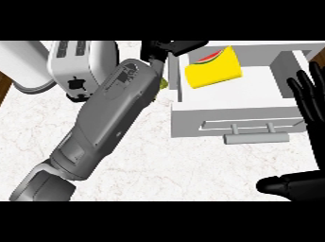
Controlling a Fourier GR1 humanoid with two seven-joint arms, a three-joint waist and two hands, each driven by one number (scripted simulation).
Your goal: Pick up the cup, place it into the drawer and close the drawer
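right hand (319,113) rests spread beside the open drawer (228,124); left hand (171,47), curled, holds nothing above the yellow cup (214,71) inside.

Single view, from the robot's head, aimed steeply down at the desk (144,156). Close range: the left forearm (106,118) crosses the middle from the lower edge toward the top, filling much of the frame. Right hand (319,108) sits at the right edge, partly cut off. The open drawer (228,120) lies right of centre, seen from above, handle facing the camera. A toaster (78,61) sits at upper left. Dark floor shows past the desk's left and upper-right corners. No second view to compare.
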